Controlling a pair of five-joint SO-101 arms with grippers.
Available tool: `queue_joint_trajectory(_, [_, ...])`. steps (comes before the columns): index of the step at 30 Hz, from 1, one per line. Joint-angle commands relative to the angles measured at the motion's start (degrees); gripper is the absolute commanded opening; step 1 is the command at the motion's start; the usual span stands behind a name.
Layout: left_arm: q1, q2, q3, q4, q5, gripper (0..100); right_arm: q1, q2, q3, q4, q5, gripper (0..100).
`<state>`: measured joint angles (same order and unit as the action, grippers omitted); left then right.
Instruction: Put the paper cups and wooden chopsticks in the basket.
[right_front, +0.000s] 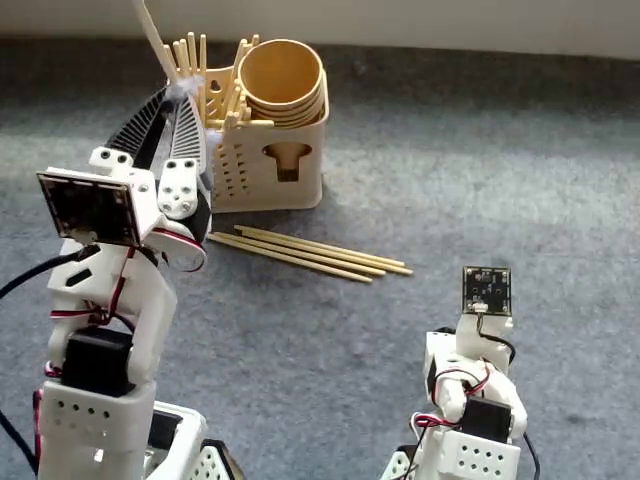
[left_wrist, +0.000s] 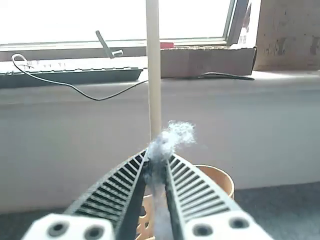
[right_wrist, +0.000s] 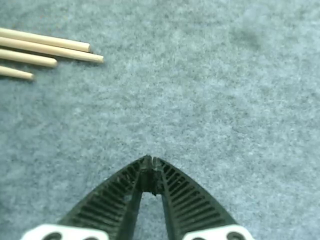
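We are logging the left gripper (left_wrist: 156, 156) pinching one chopstick (left_wrist: 153, 75) upright just beside the basket (right_front: 300, 188), with the paper cups (right_front: 283, 75) sitting inside. Next move, we are judging: lowering it in, then releasing. The right gripper (right_wrist: 150, 163) is hanging pressed together, empty; four loose chopsticks (right_front: 310, 253) are lying on the bench (right_front: 500, 150).

Standing chopsticks (right_front: 196, 62) and stacked paper cups (right_front: 283, 78) crowd the basket's (right_front: 300, 190) open top.

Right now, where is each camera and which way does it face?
High: fixed above, looks down on basket, loose chopsticks, left arm, right arm.
Left wrist: on its arm, faces level toward a window; left end effector shut on a chopstick.
Right wrist: on its arm, faces down at the table; right end effector shut.
High and right wrist share the loose chopsticks.
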<state>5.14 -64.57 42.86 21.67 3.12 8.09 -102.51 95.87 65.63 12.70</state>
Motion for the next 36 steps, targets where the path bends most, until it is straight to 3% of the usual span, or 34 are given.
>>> queue_joint_trajectory(1, [-1.89, -0.13, 4.7, -13.45, 0.09, 1, 0.48, -0.04, 6.81, -0.92, -0.26, 1.5])
queue_joint_trajectory(4, [-3.03, -0.04, 7.69, -18.55, 0.09, 1, 0.48, -0.04, 6.81, -0.92, -0.26, 1.5])
queue_joint_trajectory(8, [-4.62, 3.38, 7.52, -19.25, 0.09, 1, 0.48, -0.04, 6.81, -0.92, -0.26, 1.5])
queue_joint_trajectory(19, [-7.69, 31.16, -6.64, -20.31, 0.53, 1, 0.48, -0.04, 6.81, -0.92, -0.26, 1.5])
queue_joint_trajectory(26, [-7.78, 36.97, -9.1, -19.96, 0.53, 1, 0.48, -0.04, 6.81, -0.92, -0.26, 1.5])
queue_joint_trajectory(31, [-7.69, 36.97, -9.36, -14.24, 0.62, 9, 0.48, -0.04, 6.81, -0.92, -0.26, 1.5])
queue_joint_trajectory(36, [-7.69, 36.88, -9.45, -10.9, 0.62, 11, 0.48, -0.04, 6.81, -0.92, -0.26, 1.5])
